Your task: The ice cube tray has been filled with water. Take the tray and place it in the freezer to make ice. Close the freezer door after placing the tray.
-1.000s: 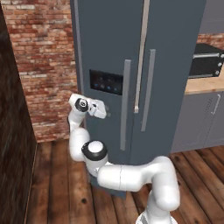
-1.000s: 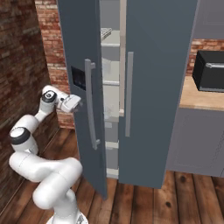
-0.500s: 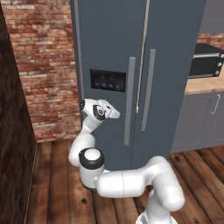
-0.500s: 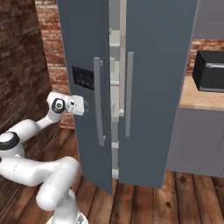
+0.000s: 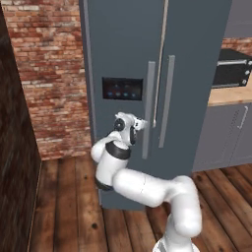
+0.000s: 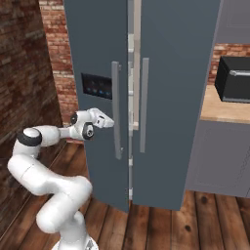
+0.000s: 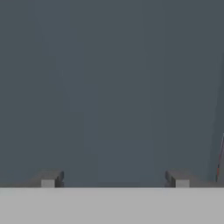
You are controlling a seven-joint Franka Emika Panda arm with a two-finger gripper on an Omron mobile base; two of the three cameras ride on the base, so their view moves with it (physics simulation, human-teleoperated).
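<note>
**Freezer door nearly shut, gripper on its face**

Against the freezer door (image 6: pixel 100 97), below the dispenser panel (image 5: pixel 122 88) and just beside the door's handle (image 6: pixel 116 117), the gripper (image 6: pixel 108 120) presses flat-on. Hand view: two fingertips (image 7: pixel 51 179) set wide apart with nothing between them, bare slate-blue door filling the gap, so released, not grasping.

Change since a second ago: door stood well ajar, white shelves showing; now only a thin slit remains beside the other door (image 6: pixel 171 97). Arm has swung in with the door.

Ice cube tray: can't see it; presumably inside the freezer (image 5: pixel 147 74).

Judgement: closing push almost finished; a little more travel should seal the slit.
</note>
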